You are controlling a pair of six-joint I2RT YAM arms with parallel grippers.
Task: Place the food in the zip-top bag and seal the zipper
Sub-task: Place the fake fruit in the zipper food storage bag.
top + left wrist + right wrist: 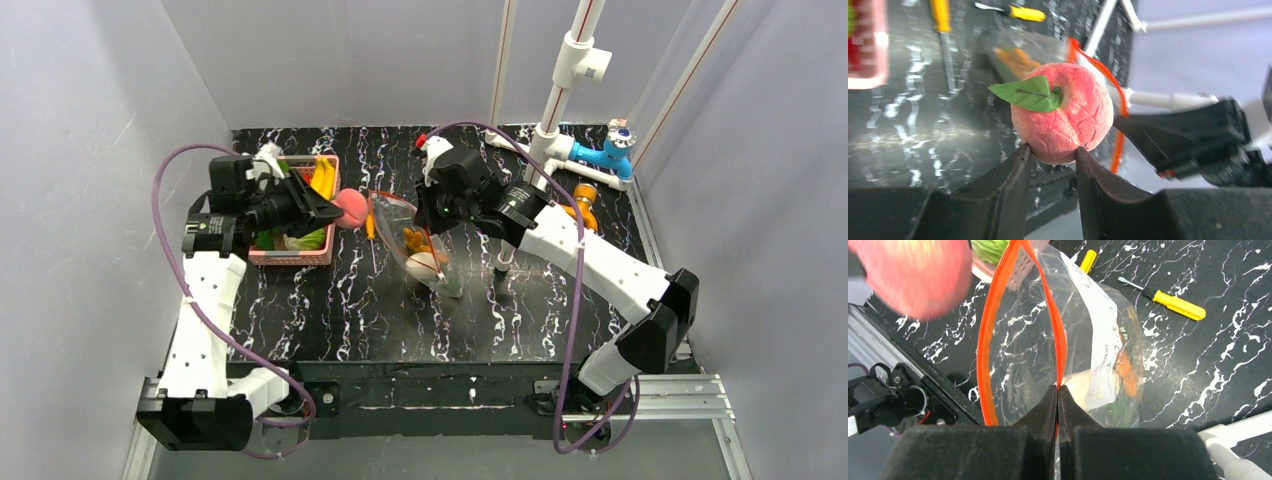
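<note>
Left of centre in the frame, the left gripper (333, 208) is gripping the red-pink peach (352, 209), holding it between the pink basket (290, 257) and the zip-top bag (440, 275). At centre, the right gripper (424, 222) is pinching the bag's upper edge. A pale piece of food (425, 265) is lying inside the bag.

Bright, even light, soft shadows. Left wrist view: glare streaks the table (923, 137). Right wrist view: the peach (913, 275) is blurred.

Lab test cell: white walls (350, 60), aluminium frame (690, 385).
</note>
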